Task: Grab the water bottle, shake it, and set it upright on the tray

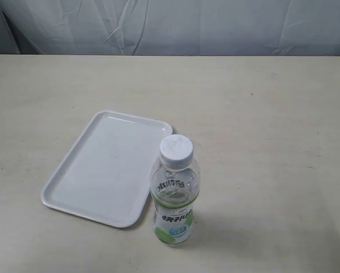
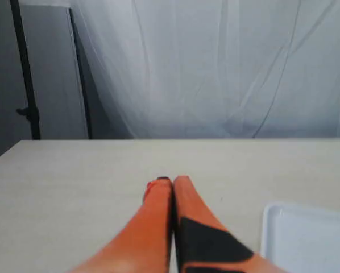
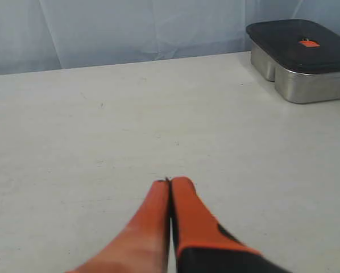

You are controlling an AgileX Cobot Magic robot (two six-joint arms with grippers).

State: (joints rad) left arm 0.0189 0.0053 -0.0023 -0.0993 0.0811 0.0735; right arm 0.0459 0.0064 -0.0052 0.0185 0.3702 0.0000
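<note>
The water bottle (image 1: 175, 191) stands upright on the table, clear with a white cap and a white, green and blue label, right beside the near right corner of the tray (image 1: 107, 166). The white tray lies flat with nothing on it; one corner of the tray (image 2: 306, 236) shows in the left wrist view. My left gripper (image 2: 171, 181) is shut, its orange fingers pressed together over bare table. My right gripper (image 3: 170, 182) is also shut on nothing. Neither gripper appears in the exterior view, and the bottle is in neither wrist view.
A metal box with a dark lid (image 3: 302, 58) sits on the table far ahead of the right gripper. A white curtain (image 1: 175, 25) hangs behind the table's far edge. A black stand pole (image 2: 25, 74) rises beyond the table in the left wrist view.
</note>
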